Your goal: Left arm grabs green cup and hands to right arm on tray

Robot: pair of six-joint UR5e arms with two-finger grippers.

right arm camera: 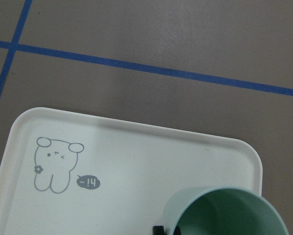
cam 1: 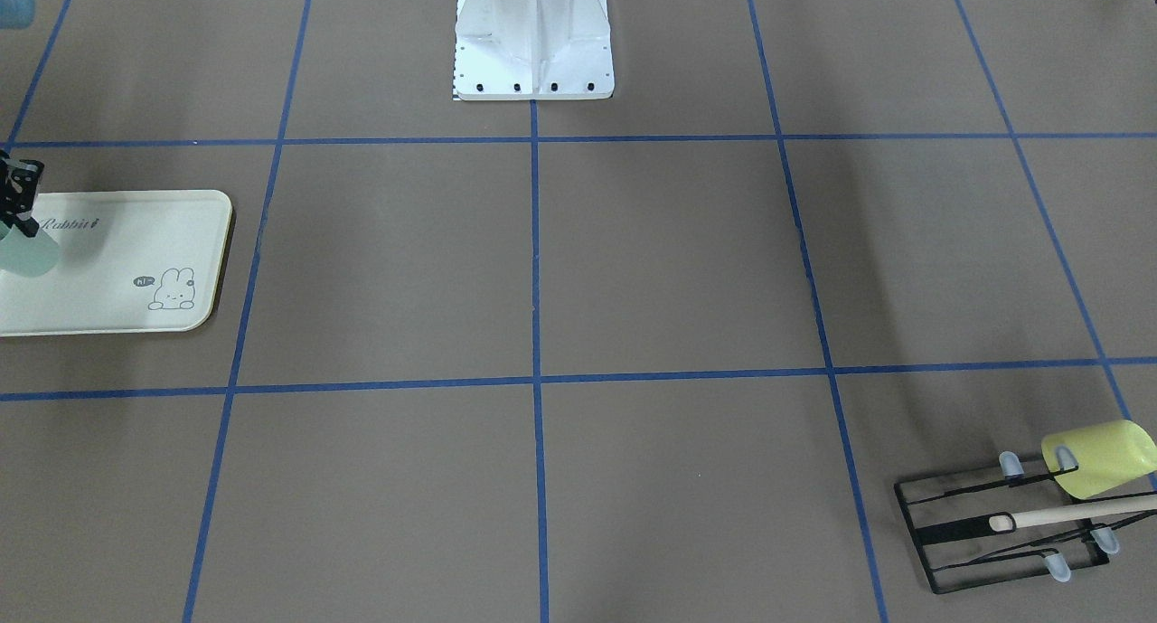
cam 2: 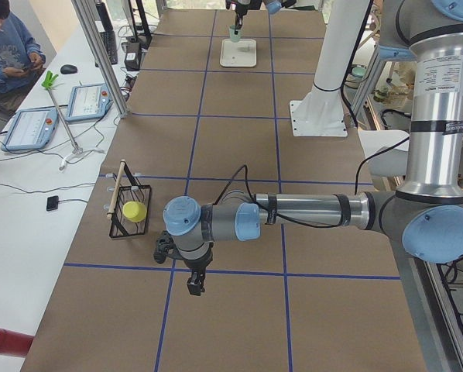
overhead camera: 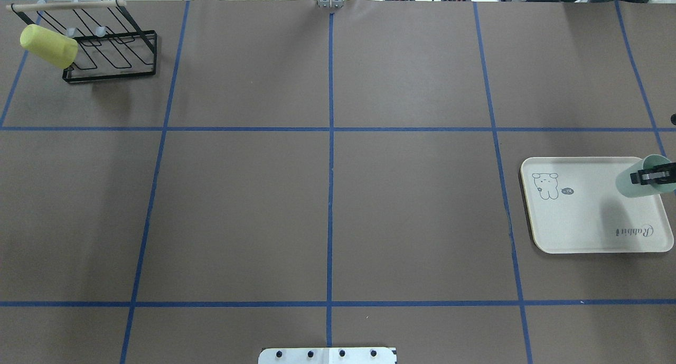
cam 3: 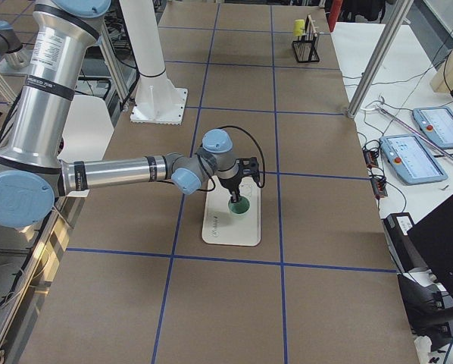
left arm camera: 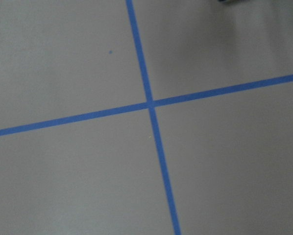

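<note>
The green cup (overhead camera: 632, 183) is at the tray's far right corner, over the cream tray (overhead camera: 575, 216). My right gripper (overhead camera: 655, 175) is shut on its rim, one finger outside and one inside. In the front-facing view the gripper (cam 1: 18, 202) and the cup (cam 1: 29, 254) are at the left edge, above the tray (cam 1: 136, 243). The right wrist view shows the cup's open mouth (right arm camera: 225, 215) over the tray (right arm camera: 136, 156). In the right view the cup (cam 3: 238, 203) is low over the tray; I cannot tell whether it touches. My left gripper (cam 2: 194, 285) hangs near the table by the rack; I cannot tell whether it is open or shut.
A black wire rack (overhead camera: 113, 63) with a yellow-green cup (overhead camera: 48, 45) and a wooden rod stands at the table's far left corner. The robot's white base (cam 1: 533, 40) is at the middle of the near edge. A person (cam 2: 11, 46) sits beside the table.
</note>
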